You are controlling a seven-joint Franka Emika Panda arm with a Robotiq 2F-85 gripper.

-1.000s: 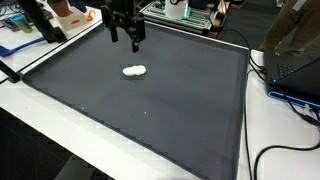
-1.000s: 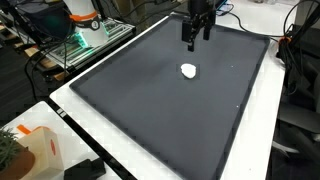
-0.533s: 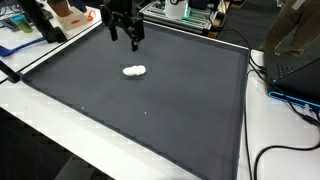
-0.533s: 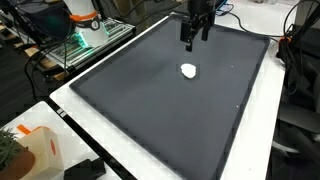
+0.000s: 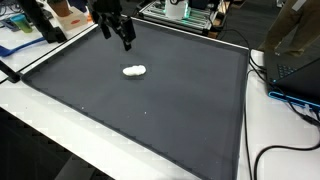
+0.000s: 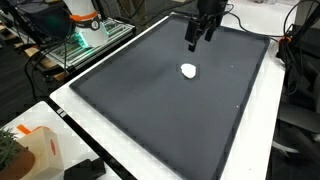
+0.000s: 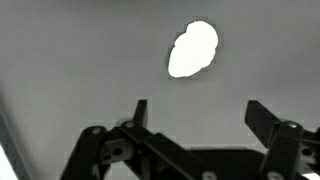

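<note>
The small white lumpy object (image 5: 134,71), possibly crumpled cloth, lies on the dark mat (image 5: 150,110) covering the desk. The black gripper (image 5: 114,35) is held above it, fingers spread wide, empty; centring before descent is advised.

dark mat (image 5: 150,110), white table (image 6: 120,160), cluttered benches (image 6: 80,45)

a small white lumpy object (image 7: 193,50) lies flat on the dark mat, apart from and beyond the open fingers (image 7: 262,118).
</note>
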